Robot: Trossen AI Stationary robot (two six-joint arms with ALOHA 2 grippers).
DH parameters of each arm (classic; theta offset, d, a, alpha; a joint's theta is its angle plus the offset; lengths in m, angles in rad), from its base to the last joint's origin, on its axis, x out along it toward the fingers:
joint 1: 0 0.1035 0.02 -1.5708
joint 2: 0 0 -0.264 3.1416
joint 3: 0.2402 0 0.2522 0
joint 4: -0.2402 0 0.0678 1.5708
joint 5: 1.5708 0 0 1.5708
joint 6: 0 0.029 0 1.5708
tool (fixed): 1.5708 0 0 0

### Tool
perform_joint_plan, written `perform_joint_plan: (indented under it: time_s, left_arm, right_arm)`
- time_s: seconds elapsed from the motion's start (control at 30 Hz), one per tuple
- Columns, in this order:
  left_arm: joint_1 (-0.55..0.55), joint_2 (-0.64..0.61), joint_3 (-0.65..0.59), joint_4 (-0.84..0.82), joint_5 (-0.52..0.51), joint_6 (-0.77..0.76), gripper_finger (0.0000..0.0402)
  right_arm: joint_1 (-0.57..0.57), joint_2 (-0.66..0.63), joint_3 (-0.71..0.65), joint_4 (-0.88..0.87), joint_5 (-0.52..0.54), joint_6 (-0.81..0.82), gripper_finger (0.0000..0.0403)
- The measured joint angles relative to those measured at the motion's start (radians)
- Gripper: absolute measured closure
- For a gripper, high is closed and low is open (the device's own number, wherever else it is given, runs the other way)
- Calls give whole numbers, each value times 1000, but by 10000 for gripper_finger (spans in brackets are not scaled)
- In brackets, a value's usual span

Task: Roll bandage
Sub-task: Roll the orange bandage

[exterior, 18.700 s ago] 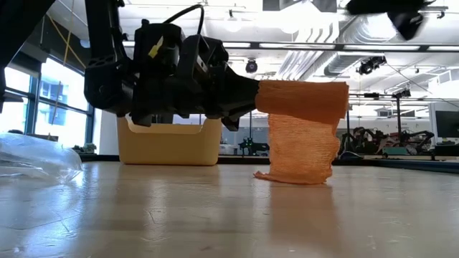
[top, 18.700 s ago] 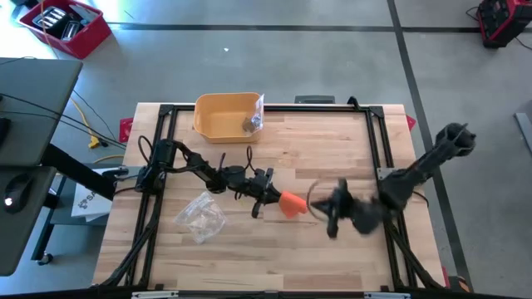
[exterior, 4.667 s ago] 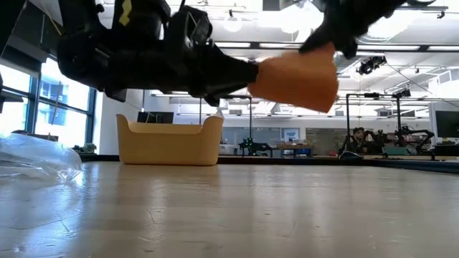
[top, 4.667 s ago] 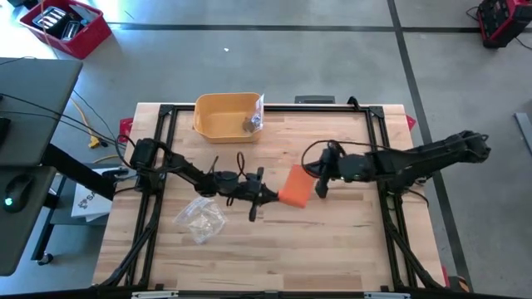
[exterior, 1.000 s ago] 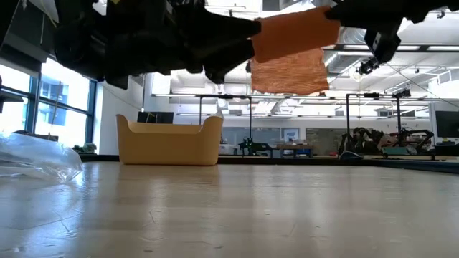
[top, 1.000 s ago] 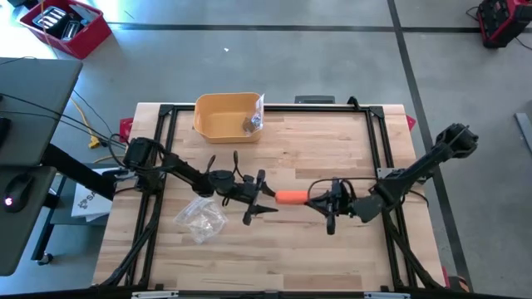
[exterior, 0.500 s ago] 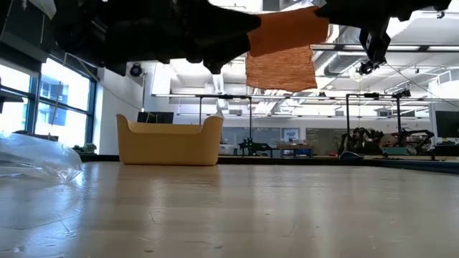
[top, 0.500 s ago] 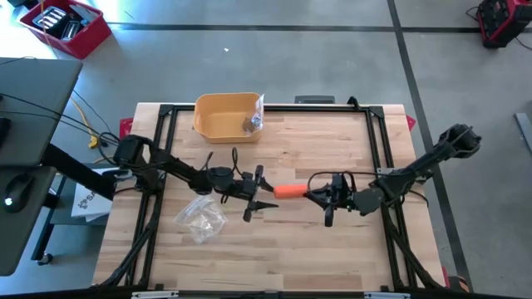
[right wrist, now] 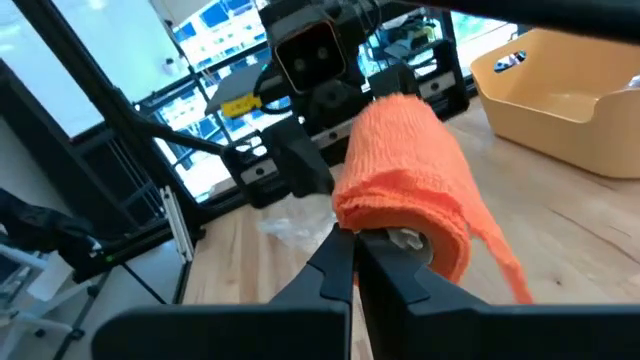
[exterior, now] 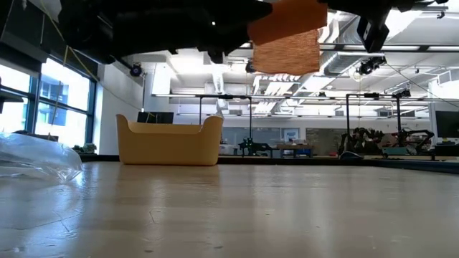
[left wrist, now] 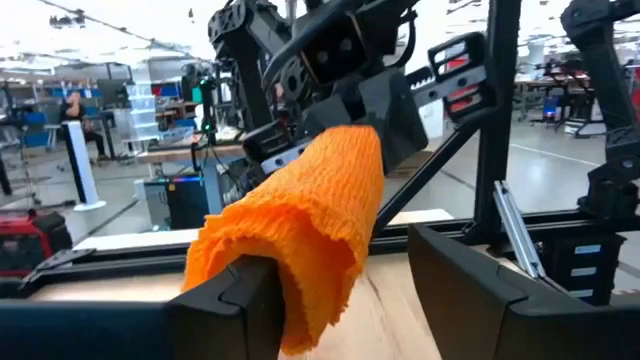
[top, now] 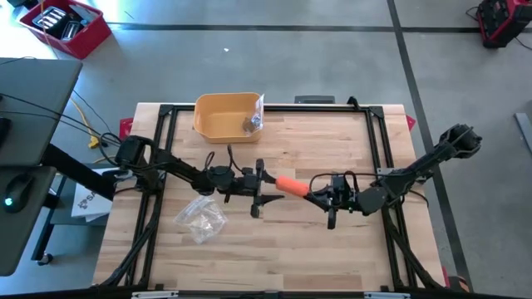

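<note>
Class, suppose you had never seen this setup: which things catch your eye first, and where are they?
The orange bandage stands out, held above the table's middle between the two arms. The right tool is shut on one end, while the left tool stands open around the other. A yellow bin sits at the far edge, with crumpled plastic near the left arm.

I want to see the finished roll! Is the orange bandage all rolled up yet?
Mostly. The orange mesh bandage is already wound into a thick roll, held up off the wooden table. The right gripper is shut on one end; the open left gripper brackets the other. A loose tail still needs winding.
</note>
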Motion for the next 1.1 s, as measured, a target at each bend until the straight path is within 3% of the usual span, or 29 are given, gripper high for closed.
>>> perform_joint_plan:
  time_s: [0.13,0.47,0.67,0.83,0.97,1.1]
  left_arm:
    - [-2,-1,0,9,18,9,249]
    - [-8,-2,0,12,81,10,387]
    - [-4,-15,4,16,88,-175,381]
    - [33,-25,7,-56,187,-397,387]
    - [54,-2,4,-127,155,-499,388]
    - [80,6,4,-101,131,-578,388]
  right_arm:
    - [1,0,0,0,-2,-13,402]
    - [5,-5,-1,-14,-31,-20,402]
    - [41,-93,0,-158,-82,-2,348]
    - [81,-147,-1,-316,-134,13,293]
    - [104,-62,0,-333,-132,-20,281]
    - [113,91,23,-230,-127,-170,279]
